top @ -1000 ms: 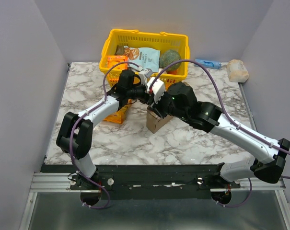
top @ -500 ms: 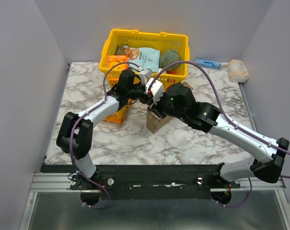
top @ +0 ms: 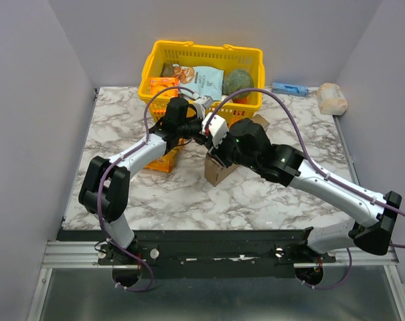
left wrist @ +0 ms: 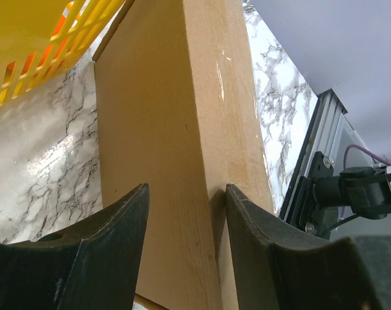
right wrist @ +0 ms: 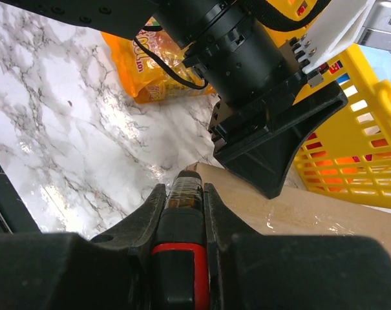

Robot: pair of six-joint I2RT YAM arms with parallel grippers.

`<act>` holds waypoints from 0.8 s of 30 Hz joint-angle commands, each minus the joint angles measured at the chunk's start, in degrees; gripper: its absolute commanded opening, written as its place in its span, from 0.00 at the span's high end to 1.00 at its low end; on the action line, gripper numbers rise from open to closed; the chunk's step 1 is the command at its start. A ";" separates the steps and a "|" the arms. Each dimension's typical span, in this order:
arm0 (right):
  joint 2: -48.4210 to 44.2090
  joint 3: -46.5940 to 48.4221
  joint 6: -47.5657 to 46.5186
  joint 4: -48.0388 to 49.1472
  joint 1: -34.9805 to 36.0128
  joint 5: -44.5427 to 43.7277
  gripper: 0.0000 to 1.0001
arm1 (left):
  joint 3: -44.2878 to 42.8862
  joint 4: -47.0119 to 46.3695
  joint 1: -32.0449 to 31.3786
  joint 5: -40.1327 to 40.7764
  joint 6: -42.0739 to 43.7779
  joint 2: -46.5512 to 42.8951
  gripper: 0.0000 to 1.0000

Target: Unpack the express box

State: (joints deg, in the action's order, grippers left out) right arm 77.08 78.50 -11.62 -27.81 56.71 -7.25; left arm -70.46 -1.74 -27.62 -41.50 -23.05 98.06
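Seal-cutting seems the step in hand. Top view: the express box (top: 217,172) stands on edge just before the yellow basket (top: 163,56). Left wrist: the left gripper (left wrist: 185,190) clamps it. Right wrist: the right gripper (right wrist: 184,187) pinches a red tool (right wrist: 177,258), tip at the taped edge; the next move probably needs a steady draw along it.

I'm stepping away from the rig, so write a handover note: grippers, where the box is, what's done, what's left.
Left gripper: closed on the express box, holding it on edge on the table before the yellow basket.
Right gripper: shut on a red-and-black tool, likely a cutter, tip at the box's edge, sealed with clear tape.
Done: box stood up and steadied; flap looks closed.
Left: slit the tape, open the flap, take out the contents.
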 commanded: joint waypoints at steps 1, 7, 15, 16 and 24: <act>-0.97 0.59 -0.16 2.85 0.51 -2.69 1.00 | 2.16 4.73 -1.12 3.97 1.43 3.10 0.42; 1.05 3.77 -0.51 3.91 0.60 -4.26 1.00 | 1.90 4.81 -1.21 3.88 1.43 3.54 0.42; 1.50 3.77 0.02 3.21 0.60 -6.29 1.00 | 1.99 4.81 -1.21 4.14 1.43 3.36 0.42; 1.58 3.77 0.10 3.03 0.60 -6.29 1.00 | 1.99 4.90 -1.21 4.14 1.43 3.45 0.42; 1.23 4.47 2.56 1.45 0.60 -4.18 1.00 | 1.55 4.90 -1.21 4.40 1.51 3.89 0.42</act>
State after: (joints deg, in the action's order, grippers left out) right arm 78.35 80.53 -10.83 -26.41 56.95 -11.40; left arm -70.46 -2.57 -27.88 -41.47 -23.66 98.50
